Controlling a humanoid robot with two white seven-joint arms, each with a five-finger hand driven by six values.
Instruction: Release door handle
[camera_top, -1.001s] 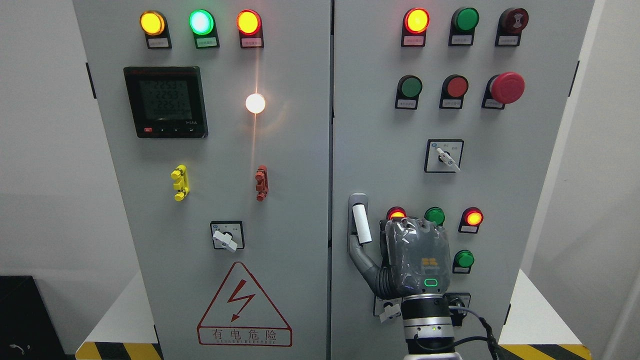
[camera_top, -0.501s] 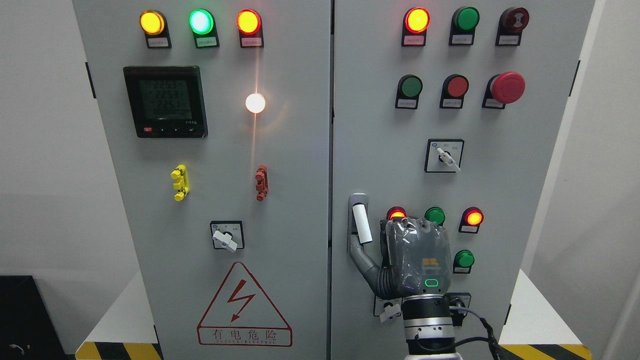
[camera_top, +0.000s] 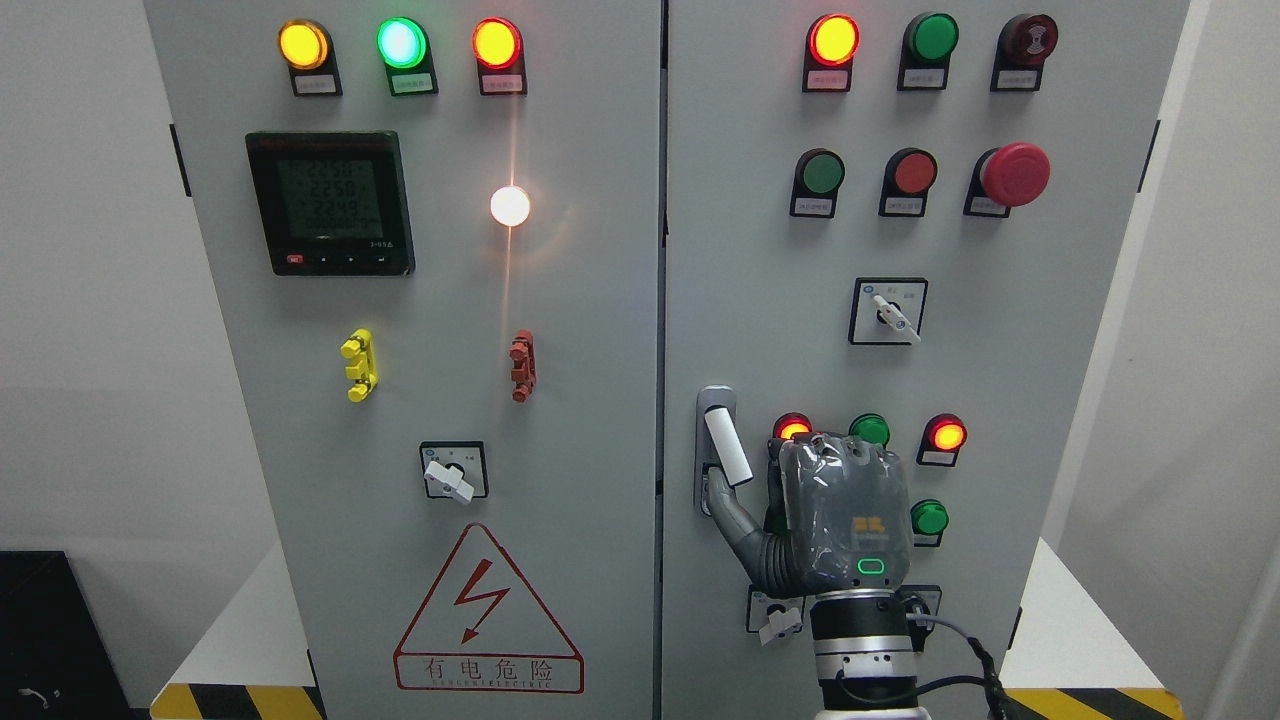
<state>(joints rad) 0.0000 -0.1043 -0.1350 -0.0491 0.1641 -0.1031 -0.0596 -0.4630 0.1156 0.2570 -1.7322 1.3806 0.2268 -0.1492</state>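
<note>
**A:** Grey steel all over: a cabinet with two doors. Where is the handle?

**B:** On the right door (camera_top: 760, 250), near its left edge and below the middle. The handle (camera_top: 728, 448) is a white bar on a grey plate, tilted slightly, with its lower end leaning toward five o'clock.

**A:** And the robot?

**B:** Only the right hand (camera_top: 845, 515) shows, coming up from the bottom edge on a silver wrist (camera_top: 865, 650). A black cable (camera_top: 960, 640) loops off the wrist toward four o'clock. The handle lies at ten o'clock from the hand.

**A:** Is it gripping the bar?

**B:** I cannot tell. The hand's back faces the camera and hides the side toward the door. A grey part of it reaches toward ten o'clock and ends at the plate, just below the bar's lower end. Whether it touches the bar is unclear. The bar itself is in plain sight, not wrapped.

**A:** What is around it?

**B:** A lit red lamp (camera_top: 793, 428) peeks out at the hand's eleven o'clock, and a green lamp (camera_top: 870, 430) at twelve. A second lit red one, the right lamp (camera_top: 946, 436), sits at two o'clock. A switch (camera_top: 887, 312) is higher up at twelve, and a red mushroom button (camera_top: 1015, 174) at one o'clock, near the top.

**A:** The other door?

**B:** The left door (camera_top: 590, 300) carries a meter (camera_top: 330, 203) at its ten o'clock and a warning triangle (camera_top: 488, 610) at six.
</note>
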